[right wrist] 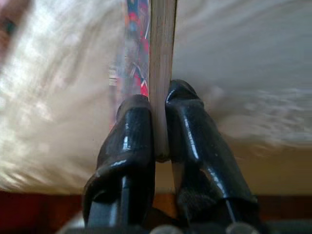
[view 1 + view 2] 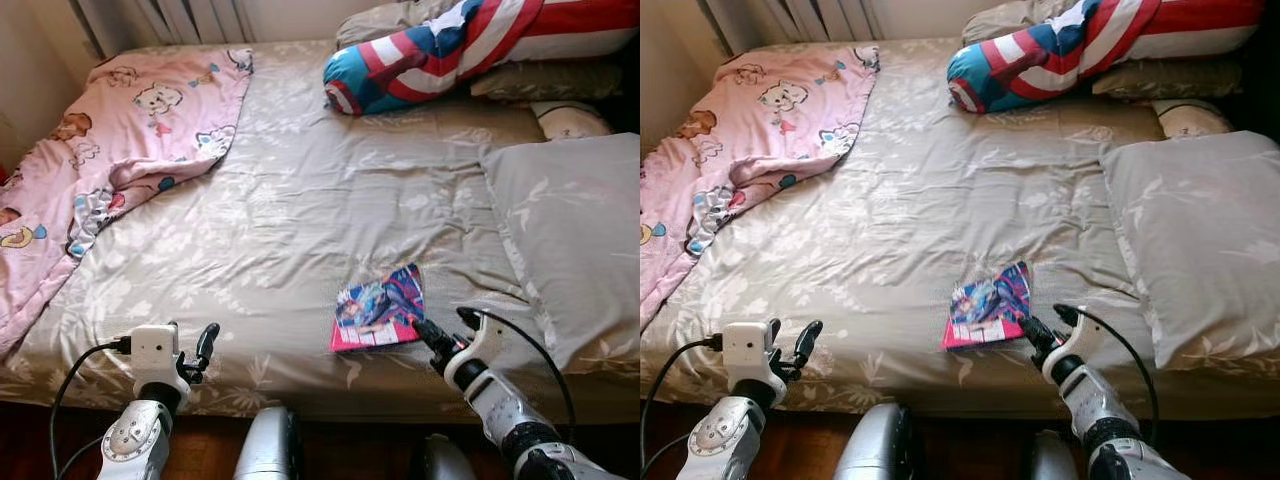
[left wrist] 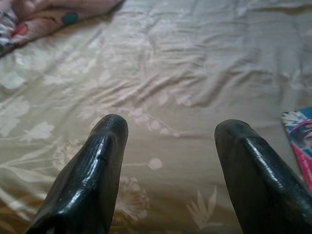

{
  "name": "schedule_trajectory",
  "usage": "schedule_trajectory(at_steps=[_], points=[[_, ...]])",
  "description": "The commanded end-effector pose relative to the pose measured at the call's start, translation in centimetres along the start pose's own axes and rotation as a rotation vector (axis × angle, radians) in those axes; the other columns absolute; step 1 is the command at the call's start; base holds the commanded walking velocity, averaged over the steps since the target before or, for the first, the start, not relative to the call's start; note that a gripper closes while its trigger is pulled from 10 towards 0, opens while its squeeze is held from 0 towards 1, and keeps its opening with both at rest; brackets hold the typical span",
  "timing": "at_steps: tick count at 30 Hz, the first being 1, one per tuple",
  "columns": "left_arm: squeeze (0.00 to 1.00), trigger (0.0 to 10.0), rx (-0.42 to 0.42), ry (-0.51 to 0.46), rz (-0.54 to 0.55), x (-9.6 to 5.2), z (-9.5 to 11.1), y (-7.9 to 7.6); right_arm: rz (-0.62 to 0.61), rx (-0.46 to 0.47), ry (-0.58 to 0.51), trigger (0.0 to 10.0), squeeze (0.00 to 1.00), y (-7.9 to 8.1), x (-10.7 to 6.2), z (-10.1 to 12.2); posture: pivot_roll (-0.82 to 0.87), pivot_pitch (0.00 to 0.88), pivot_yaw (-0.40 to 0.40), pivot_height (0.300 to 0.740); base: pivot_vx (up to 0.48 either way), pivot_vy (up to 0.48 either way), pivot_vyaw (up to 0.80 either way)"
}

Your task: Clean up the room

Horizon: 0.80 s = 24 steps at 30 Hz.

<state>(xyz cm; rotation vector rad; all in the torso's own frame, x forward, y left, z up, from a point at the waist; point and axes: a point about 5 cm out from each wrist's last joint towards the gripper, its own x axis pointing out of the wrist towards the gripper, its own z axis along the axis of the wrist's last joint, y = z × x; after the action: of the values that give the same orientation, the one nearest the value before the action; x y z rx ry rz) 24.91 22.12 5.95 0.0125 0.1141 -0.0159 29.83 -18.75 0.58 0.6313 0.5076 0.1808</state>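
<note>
The right claw [image 1: 161, 122] is clenched on the corner of a colourful book [image 2: 380, 308] lying near the front edge of the bed [image 2: 300, 210]. The left claw [image 3: 170, 161] hovers released above the sheet.

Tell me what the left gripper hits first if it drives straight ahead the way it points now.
Probably the bedsheet. The open left gripper points across and slightly down at bare sheet; the book lies off to one side of that line, and the pink blanket sits further off. Depth is uncertain.
</note>
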Motion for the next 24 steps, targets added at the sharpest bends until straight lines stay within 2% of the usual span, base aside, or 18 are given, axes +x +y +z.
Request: schedule_trajectory(at_steps=[1,6,8,12,22,24], points=[[0.0,10.0,0.016,0.018,0.0,-0.4,-0.1,0.4,-0.045,-0.028,0.059,10.0,0.0,-0.3,-0.2,-1.4,0.14,0.21,0.098,0.648,0.0,0.0,0.0],[0.0,10.0,0.021,0.025,0.003,-0.8,-0.1,0.6,-0.18,-0.038,0.052,10.0,0.0,-1.0,-0.3,-1.3,0.15,0.216,0.102,0.648,0.0,0.0,0.0],[0.0,10.0,0.024,0.029,0.001,-1.0,-0.2,0.6,-0.24,-0.072,0.056,10.0,0.0,-1.4,-0.4,-1.3,0.15,0.22,0.104,0.648,0.0,0.0,0.0],[0.0,10.0,0.028,0.037,0.006,-1.4,-0.2,0.8,-0.28,-0.037,0.006,10.0,0.0,-1.3,-0.2,-1.0,0.16,0.23,0.106,0.648,0.0,0.0,0.0],[0.0,10.0,0.029,0.044,0.012,-2.0,-0.2,0.8,-0.378,-0.028,-0.043,10.0,0.0,-1.7,-0.4,-0.5,0.17,0.249,0.103,0.648,0.0,0.0,0.0],[0.0,10.0,0.029,0.047,0.016,-2.3,-0.3,0.8,-0.387,0.023,-0.089,10.0,0.0,-1.7,-0.3,0.2,0.18,0.254,0.101,0.648,0.0,0.0,0.0]])
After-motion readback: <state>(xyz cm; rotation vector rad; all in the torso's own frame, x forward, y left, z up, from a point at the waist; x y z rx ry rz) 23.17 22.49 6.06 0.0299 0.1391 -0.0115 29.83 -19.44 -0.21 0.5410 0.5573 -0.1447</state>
